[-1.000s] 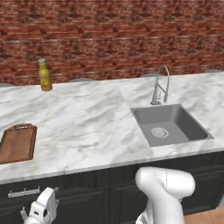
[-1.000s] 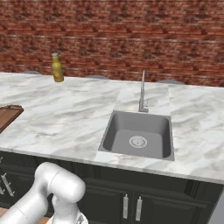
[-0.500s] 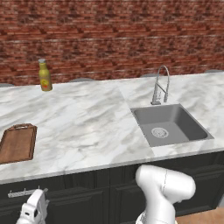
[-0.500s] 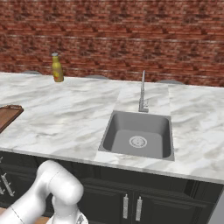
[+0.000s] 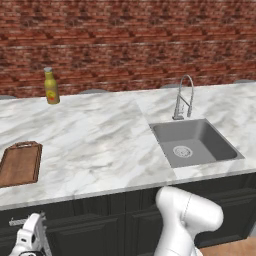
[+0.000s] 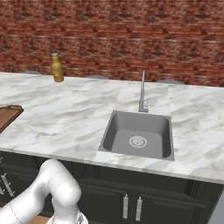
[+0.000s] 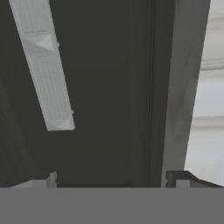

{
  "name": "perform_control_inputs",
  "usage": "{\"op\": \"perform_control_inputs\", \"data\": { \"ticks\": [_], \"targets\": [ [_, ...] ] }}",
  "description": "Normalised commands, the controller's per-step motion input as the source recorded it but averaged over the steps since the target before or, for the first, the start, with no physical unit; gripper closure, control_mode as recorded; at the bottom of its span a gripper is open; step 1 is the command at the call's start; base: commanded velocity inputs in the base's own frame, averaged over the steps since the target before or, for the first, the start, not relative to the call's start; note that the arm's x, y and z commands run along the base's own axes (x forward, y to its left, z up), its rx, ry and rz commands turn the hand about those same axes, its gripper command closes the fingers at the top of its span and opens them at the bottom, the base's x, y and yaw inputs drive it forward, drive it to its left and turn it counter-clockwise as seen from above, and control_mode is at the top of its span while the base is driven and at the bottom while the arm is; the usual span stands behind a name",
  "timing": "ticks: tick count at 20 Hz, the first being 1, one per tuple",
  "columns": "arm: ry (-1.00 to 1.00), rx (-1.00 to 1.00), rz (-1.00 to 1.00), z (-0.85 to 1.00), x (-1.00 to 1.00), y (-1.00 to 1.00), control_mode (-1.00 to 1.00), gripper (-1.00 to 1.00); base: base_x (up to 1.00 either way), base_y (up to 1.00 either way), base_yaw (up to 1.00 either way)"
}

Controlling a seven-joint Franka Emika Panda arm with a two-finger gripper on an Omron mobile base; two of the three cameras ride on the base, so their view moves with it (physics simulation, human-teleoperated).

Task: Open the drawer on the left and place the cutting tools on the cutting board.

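On the marble surface: a yellow bottle by the brick wall, label unreadable; wooden cutting board at left edge; sink holding nothing. Below, the drawer is shut, its silver handle before the gripper, jaws wide.

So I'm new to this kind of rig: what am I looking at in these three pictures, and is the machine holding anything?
It is a rendered kitchen with a white robot arm on a base that can drive. Two pictures come from cameras on that base, behind the arm to its left and right. The third comes from a camera on the hand, facing a dark drawer front with a silver bar handle. On the marble counter lie a wooden cutting board and a yellow bottle, next to a sink with a tap. The gripper sits low by the drawer handle, jaws open, holding nothing.
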Motion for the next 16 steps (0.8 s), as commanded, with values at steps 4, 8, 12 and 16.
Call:
{"op": "perform_control_inputs", "data": {
  "ticks": [4,8,12,16],
  "targets": [
    [0.00,0.00,0.08,-0.39,0.37,0.35,-1.00,-1.00,0.00,0.00,0.00],
    [0.00,0.00,0.09,-0.50,0.25,0.34,-1.00,-1.00,0.00,0.00,0.00],
    [0.00,0.00,0.09,-0.58,0.11,0.33,-1.00,-1.00,0.00,0.00,0.00],
    [0.00,0.00,0.09,-0.63,0.05,0.31,-1.00,-1.00,0.00,0.00,0.00]
  ]
}}
